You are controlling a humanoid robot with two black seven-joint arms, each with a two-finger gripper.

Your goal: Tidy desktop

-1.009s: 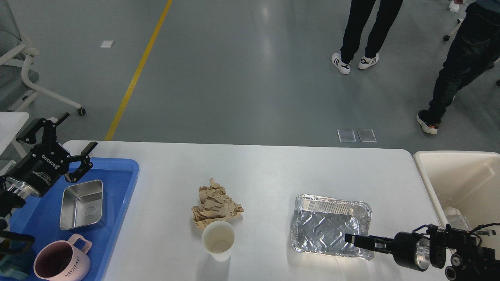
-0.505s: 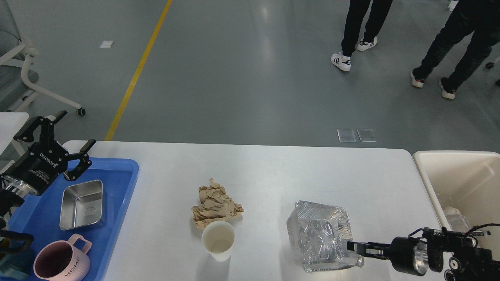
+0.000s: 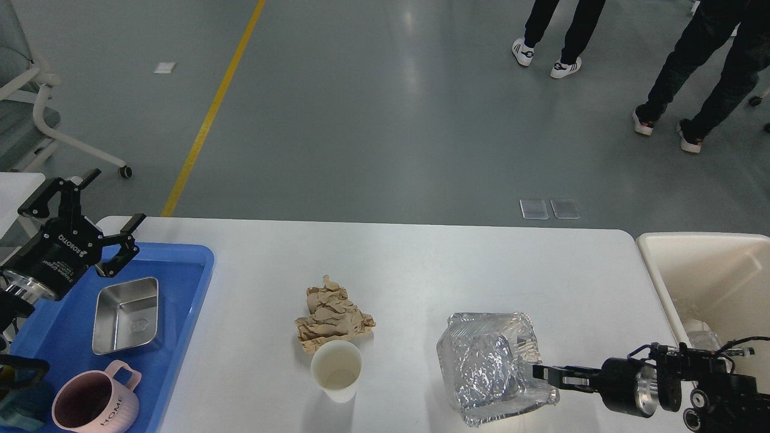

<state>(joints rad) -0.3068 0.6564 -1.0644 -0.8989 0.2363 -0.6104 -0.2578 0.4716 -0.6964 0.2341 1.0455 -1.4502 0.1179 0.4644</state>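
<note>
The white desktop [image 3: 421, 264] holds a crumpled brown paper wad [image 3: 331, 316], a white paper cup [image 3: 335, 370] just in front of it, and a foil tray [image 3: 490, 367] at front right. My right gripper [image 3: 541, 374] reaches in from the right and is shut on the foil tray's right rim; the tray is tipped up on its left side, its hollow facing left. My left gripper [image 3: 114, 198] hangs open above the far corner of the blue tray [image 3: 186, 282], holding nothing.
In the blue tray are a steel container [image 3: 125, 316] and a pink mug [image 3: 96, 406]. A cream bin [image 3: 710, 276] stands off the desktop's right end with a clear item inside. Two people walk on the floor beyond.
The foil tray lay flat a second ago; its right rim has been raised and it now stands tilted. My left gripper rose slightly. The people moved farther away.
</note>
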